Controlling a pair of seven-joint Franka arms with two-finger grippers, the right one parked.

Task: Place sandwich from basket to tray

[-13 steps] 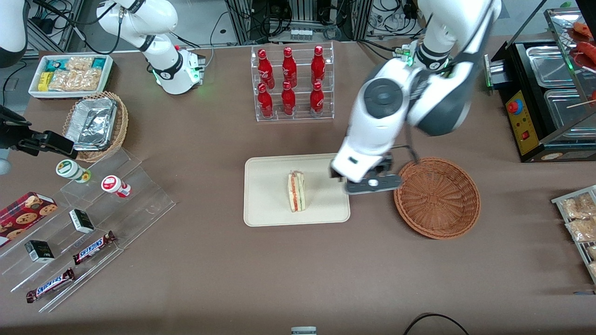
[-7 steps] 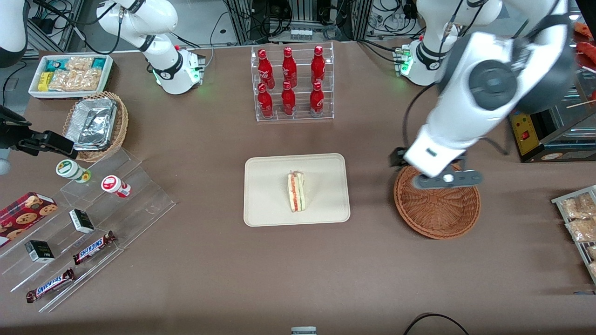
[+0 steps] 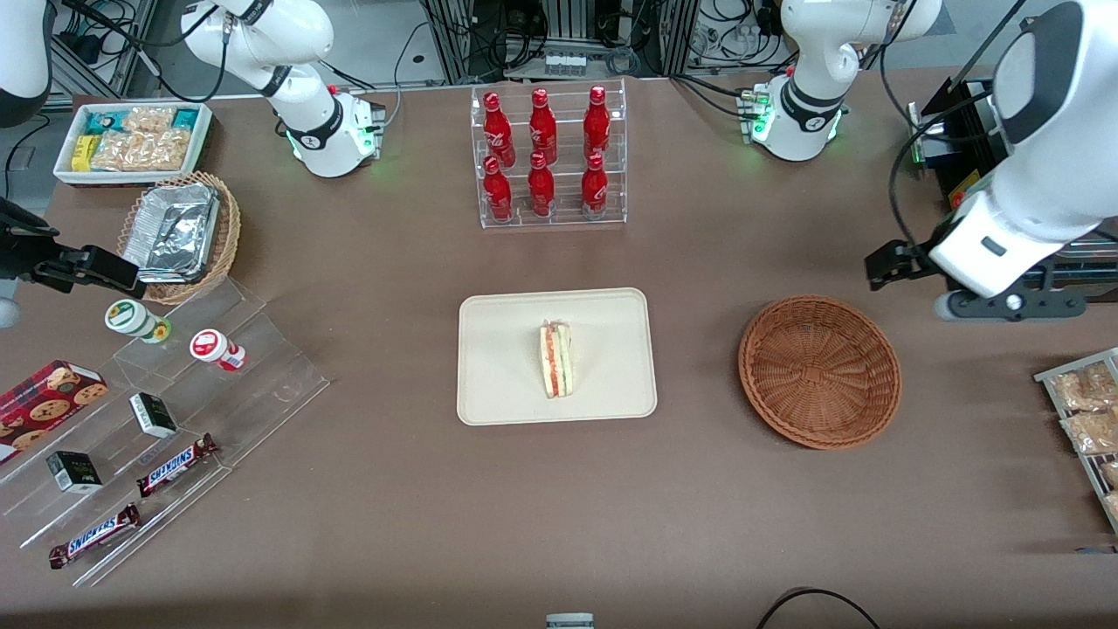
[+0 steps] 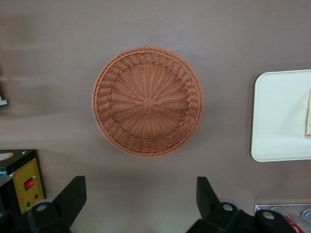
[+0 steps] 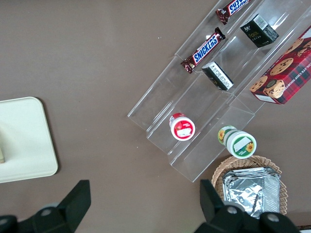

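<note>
The sandwich (image 3: 556,358) stands on its edge in the middle of the cream tray (image 3: 498,367), filling layers showing. The round reddish-brown basket (image 3: 819,371) is empty and sits beside the tray, toward the working arm's end. My left arm's hand (image 3: 996,249) hangs high above the table, past the basket toward the working arm's end. In the left wrist view my gripper (image 4: 141,194) is open and empty, with the basket (image 4: 147,101) and an edge of the tray (image 4: 277,116) below it. A sliver of the sandwich (image 4: 308,114) shows there.
A clear rack of red bottles (image 3: 546,157) stands farther from the camera than the tray. A black appliance with a yellow panel (image 4: 26,182) lies near my hand. A rack of packaged snacks (image 3: 1083,411) sits at the working arm's end. A stepped acrylic display (image 3: 175,411) is at the parked arm's end.
My gripper has moved away from the tray, across the basket, to the working arm's end of the table. The sandwich stays on the tray.
</note>
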